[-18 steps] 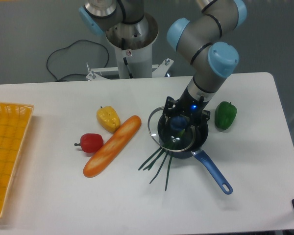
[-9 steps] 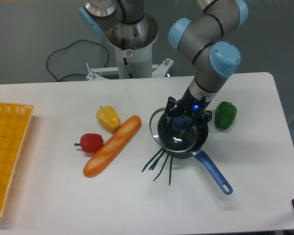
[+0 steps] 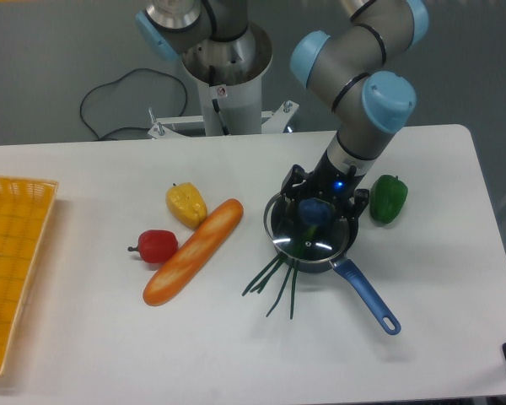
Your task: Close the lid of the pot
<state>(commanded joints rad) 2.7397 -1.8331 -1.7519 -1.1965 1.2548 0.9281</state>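
Lid (image 3: 308,238) hides pot (image 3: 347,240) interior; basket (image 3: 8,253) cropped left

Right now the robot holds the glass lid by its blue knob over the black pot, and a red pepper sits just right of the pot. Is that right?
Not quite. The camera view shows a green pepper right of the small black pot with the long blue handle; the red pepper lies far left, beyond the orange baguette. The gripper is letting go of the round glass lid's blue knob.

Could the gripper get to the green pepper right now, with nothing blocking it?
Probably yes: the gripper is letting go of the lid knob over the pot, so it is free. The green pepper sits close by on open table with nothing over it.
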